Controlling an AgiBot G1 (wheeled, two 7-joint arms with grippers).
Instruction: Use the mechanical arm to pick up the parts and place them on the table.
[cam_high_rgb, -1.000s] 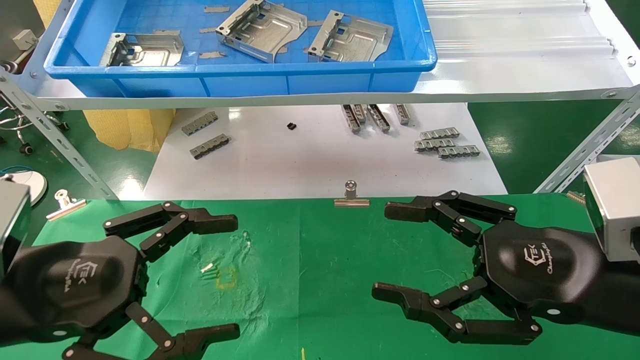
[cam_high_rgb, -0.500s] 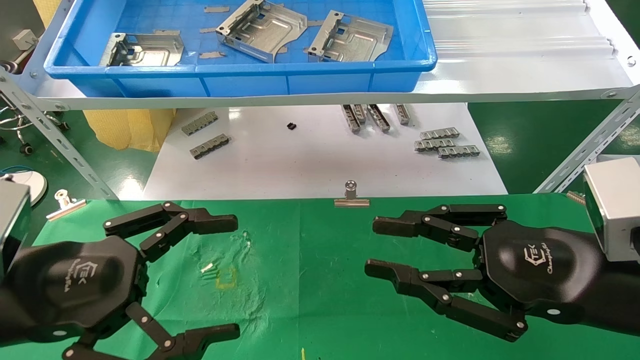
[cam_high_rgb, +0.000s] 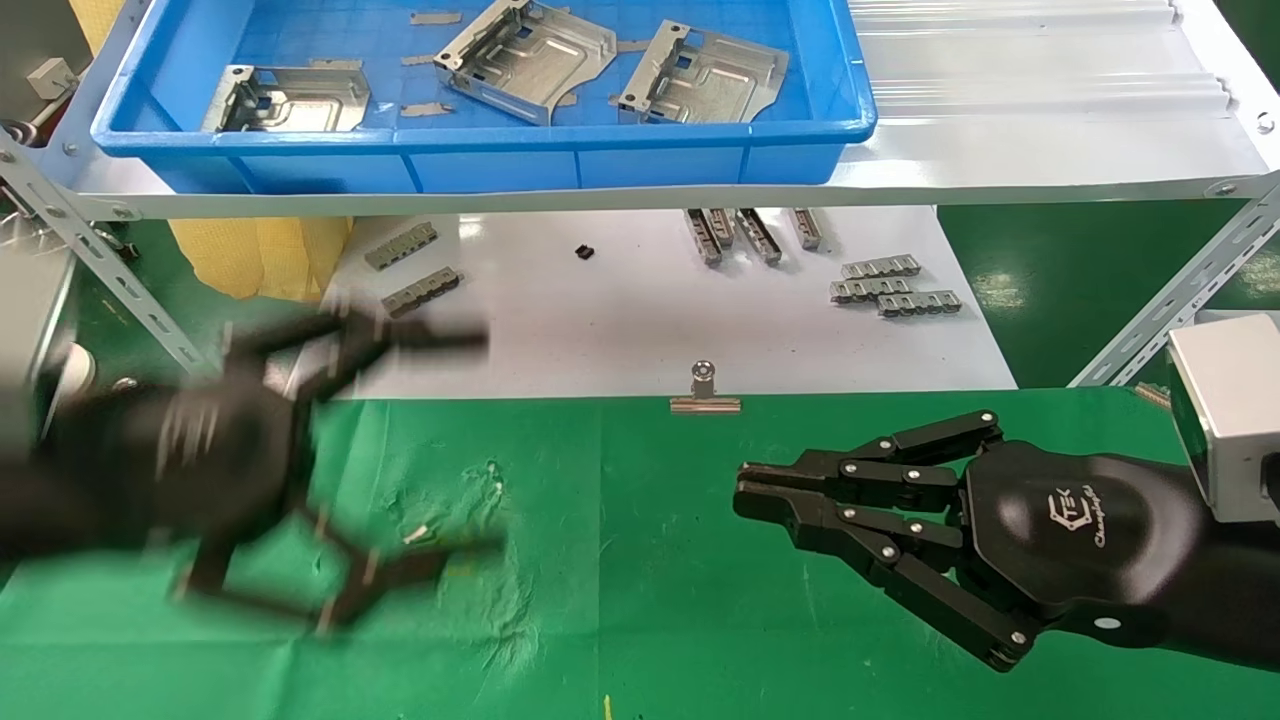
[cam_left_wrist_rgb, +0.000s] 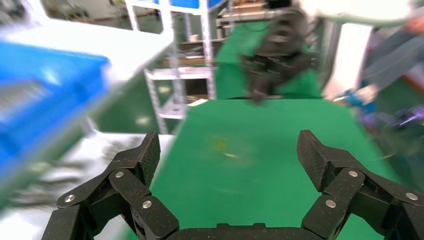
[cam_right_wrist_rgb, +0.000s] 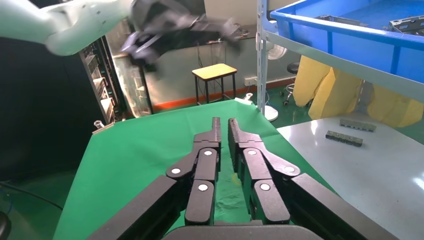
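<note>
Three shiny metal parts (cam_high_rgb: 290, 98) (cam_high_rgb: 525, 55) (cam_high_rgb: 700, 75) lie in the blue tray (cam_high_rgb: 480, 160) on the shelf; two show in the right wrist view (cam_right_wrist_rgb: 407, 22). My left gripper (cam_high_rgb: 460, 450) is open and empty, blurred in motion above the left of the green table (cam_high_rgb: 640, 620), near its far edge. Its wrist view shows the fingers spread wide (cam_left_wrist_rgb: 230, 150) over the cloth. My right gripper (cam_high_rgb: 745, 487) is shut and empty, high over the right of the table, its fingers nearly together (cam_right_wrist_rgb: 223, 122).
The tray stands on a pale metal shelf (cam_high_rgb: 1000, 140). Below it a white sheet (cam_high_rgb: 620, 320) carries small grey slotted bars (cam_high_rgb: 890, 290) (cam_high_rgb: 420, 290). A silver binder clip (cam_high_rgb: 704, 390) grips the cloth's far edge. A yellow mark (cam_left_wrist_rgb: 220, 145) is on the cloth.
My right gripper has closed from wide open to shut, staying in place. My left gripper, still open, has risen and moved toward the shelf.
</note>
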